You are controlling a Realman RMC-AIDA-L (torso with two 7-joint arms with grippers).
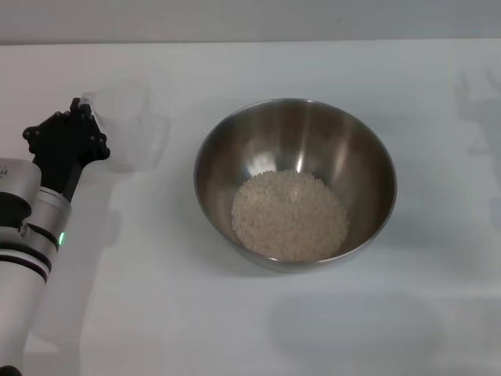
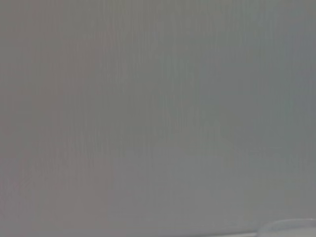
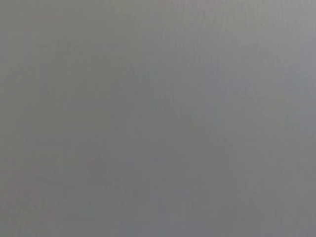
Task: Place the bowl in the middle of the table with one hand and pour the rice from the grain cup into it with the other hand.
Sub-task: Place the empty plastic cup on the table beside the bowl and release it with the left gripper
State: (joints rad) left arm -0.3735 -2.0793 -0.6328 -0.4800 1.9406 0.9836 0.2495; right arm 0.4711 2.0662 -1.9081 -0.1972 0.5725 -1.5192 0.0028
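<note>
Rice (image 1: 290, 215) lies as a pale heap in the bowl (image 1: 295, 182) at frame centre, so I judge pouring done. Farther, at upper left, my left gripper (image 1: 84, 117) sits by the clear, empty grain cup (image 1: 129, 125); its grip I cannot tell.

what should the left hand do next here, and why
Probably draw the left hand back from the grain cup. The rice already lies heaped in the bowl, which sits near the middle of the table. The cup is beside the bowl and looks empty. Whether the hand grips the cup cannot be told, so if it does, it should set it down and open first.
</note>
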